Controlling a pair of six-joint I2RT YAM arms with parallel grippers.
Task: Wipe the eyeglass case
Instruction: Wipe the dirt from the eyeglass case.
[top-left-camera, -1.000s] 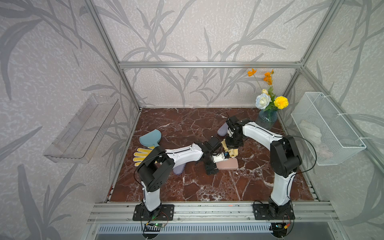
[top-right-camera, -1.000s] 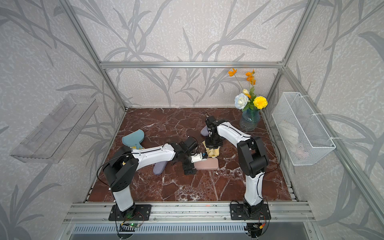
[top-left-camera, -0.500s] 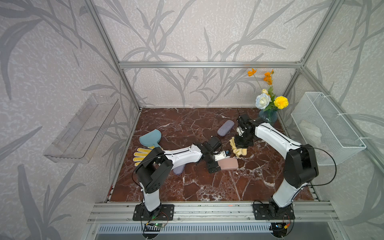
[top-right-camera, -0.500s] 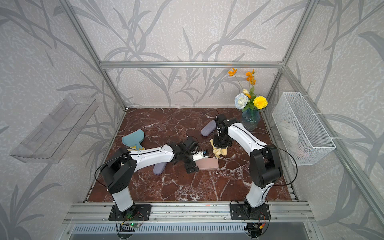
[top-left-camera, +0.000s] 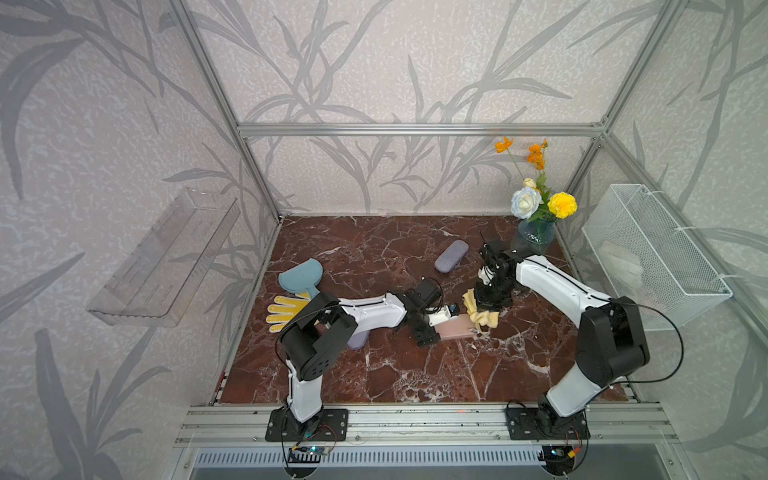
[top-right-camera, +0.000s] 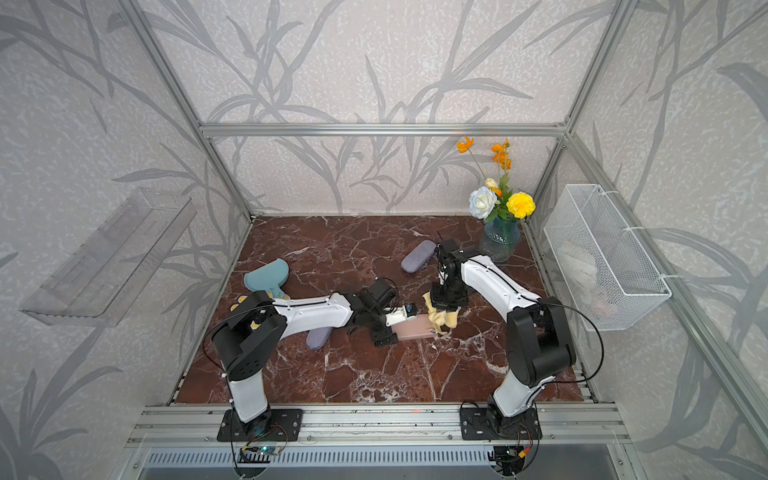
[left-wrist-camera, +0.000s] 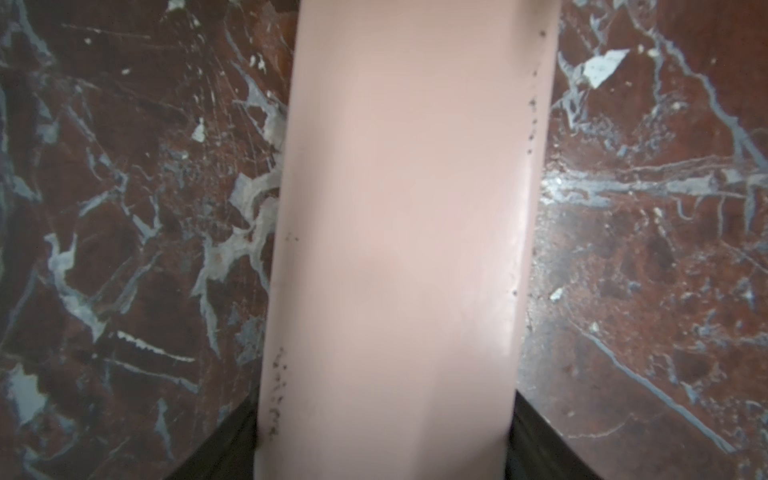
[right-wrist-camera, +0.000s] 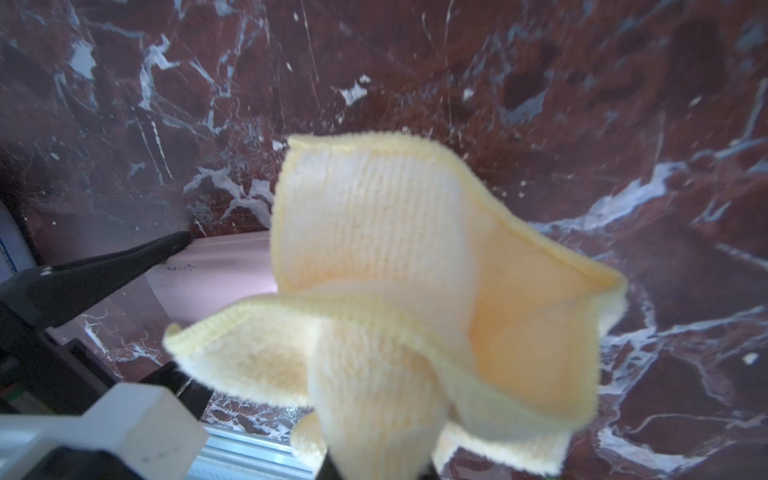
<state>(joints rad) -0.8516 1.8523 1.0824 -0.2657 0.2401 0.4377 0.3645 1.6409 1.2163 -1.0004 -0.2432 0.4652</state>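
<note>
Showing the approach to the first wiping stroke. The pink eyeglass case (top-left-camera: 455, 328) is laid flat on the marble table (top-left-camera: 374, 374), just off centre toward 4 o'clock, with its long axis running from 9 to 3 o'clock.

The left gripper (top-left-camera: 436, 328) is set at the 9 o'clock end of the case. In the left wrist view the case is seen running out between the two dark jaws, which are still closing on its long sides, so it is judged to be not yet clamped. Dark specks (left-wrist-camera: 532, 124) are scattered along both long edges.

The right gripper (top-left-camera: 484, 305) is closed tight on a yellow cloth (top-left-camera: 478, 318), which hangs bunched beneath it at the 3 o'clock end of the case. In a top view the lowest fold appears to be touching that end. From the right wrist view, where the cloth covers most of the case, contact cannot be confirmed.

A grey case (top-left-camera: 451, 256) is left lying toward 1 o'clock, well apart from the work.

The step in hand is judged to be the bringing of the cloth onto the case; little or no wiping is judged to have been done yet. For the next move, the cloth is to be lowered until its folds are pressed on the top face. It is then to be drawn along the length toward 9 o'clock and halted short of the left jaws. Pressure is to be kept light, so that the case is not pushed out of its clamp. The specked edges are to be given passes of their own.
</note>
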